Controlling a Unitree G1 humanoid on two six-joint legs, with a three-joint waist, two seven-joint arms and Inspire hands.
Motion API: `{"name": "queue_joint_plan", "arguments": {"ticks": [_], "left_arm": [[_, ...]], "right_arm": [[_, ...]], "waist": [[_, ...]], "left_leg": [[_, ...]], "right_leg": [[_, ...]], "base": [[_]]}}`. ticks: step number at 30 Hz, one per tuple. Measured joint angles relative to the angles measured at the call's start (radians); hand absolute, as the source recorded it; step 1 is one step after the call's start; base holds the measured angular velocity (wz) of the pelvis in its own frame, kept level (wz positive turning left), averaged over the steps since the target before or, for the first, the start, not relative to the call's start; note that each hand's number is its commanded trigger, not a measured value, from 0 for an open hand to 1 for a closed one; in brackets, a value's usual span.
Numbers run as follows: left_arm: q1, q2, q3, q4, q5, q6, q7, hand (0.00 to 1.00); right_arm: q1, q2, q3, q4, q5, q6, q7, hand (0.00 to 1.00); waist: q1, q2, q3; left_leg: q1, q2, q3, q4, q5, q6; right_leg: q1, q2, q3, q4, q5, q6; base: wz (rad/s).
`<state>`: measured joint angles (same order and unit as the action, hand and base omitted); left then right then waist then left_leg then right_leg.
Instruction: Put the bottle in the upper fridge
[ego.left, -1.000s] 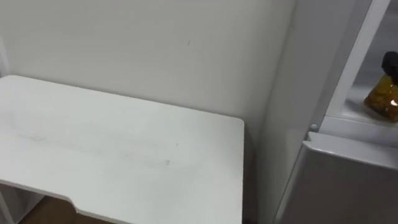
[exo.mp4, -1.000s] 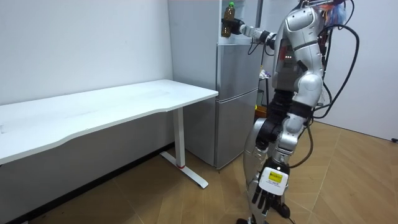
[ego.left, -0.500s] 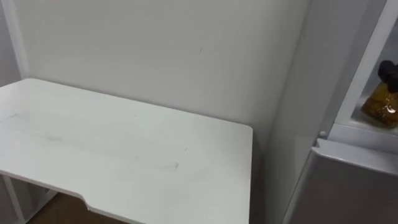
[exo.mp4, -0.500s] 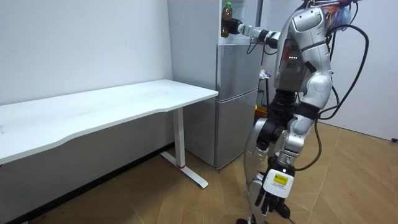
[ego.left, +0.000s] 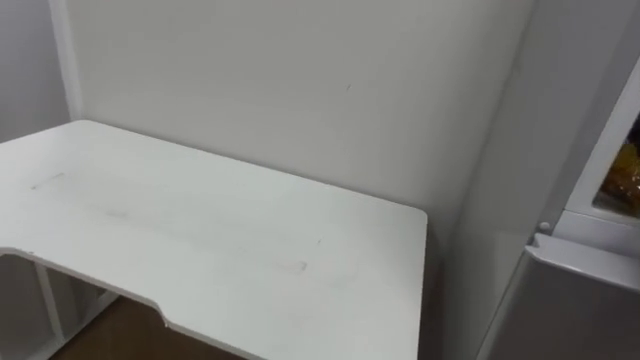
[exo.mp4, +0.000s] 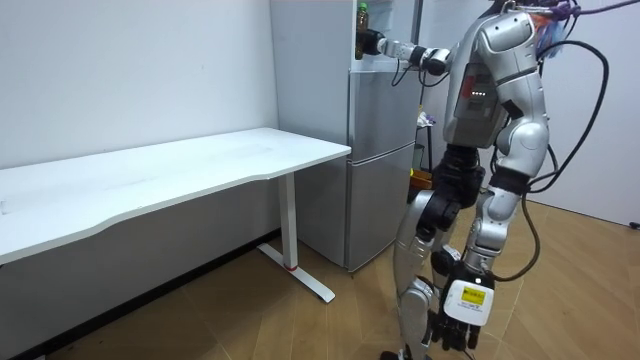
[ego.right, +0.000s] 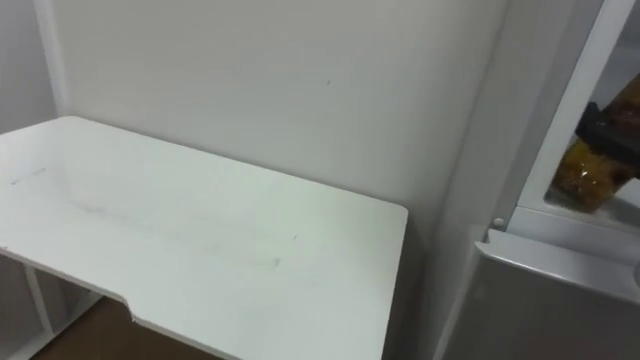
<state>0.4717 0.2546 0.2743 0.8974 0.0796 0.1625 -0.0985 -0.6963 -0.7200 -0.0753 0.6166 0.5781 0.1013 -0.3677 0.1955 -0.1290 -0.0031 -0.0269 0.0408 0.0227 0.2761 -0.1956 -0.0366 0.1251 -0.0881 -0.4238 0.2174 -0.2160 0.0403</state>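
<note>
Feel of the bottle (ego.right: 581, 170): small, with amber liquid inside. Probably light plastic, stiff enough for a firm squeeze, though its smooth wall may be slippery.
Where to hold: round the middle of the body, below the shoulder, keeping it upright.
Grip of the right hand (exo.mp4: 374, 43): dark fingers are wrapped round the bottle, with the arm stretched out level toward the fridge (exo.mp4: 380, 150).
Place of the bottle: upright in that hand, just inside the open upper compartment above the lower door's top edge — I cannot tell whether its base touches the shelf.
Idle left hand (exo.mp4: 452, 325): hangs low beside the leg with fingers relaxed, holding nothing.
Surroundings: the white table (exo.mp4: 180, 165) stands just beside the fridge — well below the bottle.
</note>
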Motion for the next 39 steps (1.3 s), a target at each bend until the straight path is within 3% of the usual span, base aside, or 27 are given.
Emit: {"name": "queue_joint_plan", "arguments": {"ticks": [12,17,21,35,39], "left_arm": [[0.009,0.002,0.0,-0.029,-0.007,0.005,0.0,0.0],[0.01,0.007,0.0,-0.042,-0.007,0.004,0.0,0.0],[0.009,0.013,0.0,-0.037,-0.008,0.001,0.0,0.0],[0.007,0.014,-0.002,-0.013,-0.009,-0.003,0.0,0.0],[0.007,0.014,-0.002,-0.013,-0.009,-0.008,-0.001,0.0]], "right_arm": [[-0.016,-0.035,0.049,0.069,0.007,0.007,0.009,0.0],[-0.019,-0.04,0.093,0.09,0.005,0.01,0.023,0.0],[-0.031,-0.041,0.095,0.133,0.007,0.01,0.049,0.0],[-0.033,-0.045,0.095,0.159,0.006,0.008,0.068,0.0],[-0.033,-0.045,0.096,0.16,0.007,0.008,0.088,0.0]], "waist": [[0.003,0.004,-0.007],[0.004,-0.005,-0.0025],[0.005,-0.012,0.0081],[0.004,-0.021,0.0023],[0.002,-0.02,0.0044]], "left_leg": [[0.0,-0.001,-0.005,0.0,0.002,-0.002],[0.0,-0.001,-0.005,0.0,0.002,-0.002],[-0.001,0.0,-0.005,0.0,0.002,-0.002],[-0.01,0.0,-0.007,0.009,0.002,-0.002],[-0.003,0.0,-0.006,0.008,0.002,-0.002]], "right_leg": [[0.003,0.001,-0.001,0.001,0.0,0.0],[0.005,0.001,-0.002,0.001,0.0,0.0],[0.009,0.001,-0.002,0.001,0.0,0.0],[0.002,0.002,-0.003,0.001,0.001,-0.001],[0.002,0.002,-0.002,0.001,0.001,-0.001]], "base": [[0.0],[0.0],[0.0],[0.0],[0.0]]}}
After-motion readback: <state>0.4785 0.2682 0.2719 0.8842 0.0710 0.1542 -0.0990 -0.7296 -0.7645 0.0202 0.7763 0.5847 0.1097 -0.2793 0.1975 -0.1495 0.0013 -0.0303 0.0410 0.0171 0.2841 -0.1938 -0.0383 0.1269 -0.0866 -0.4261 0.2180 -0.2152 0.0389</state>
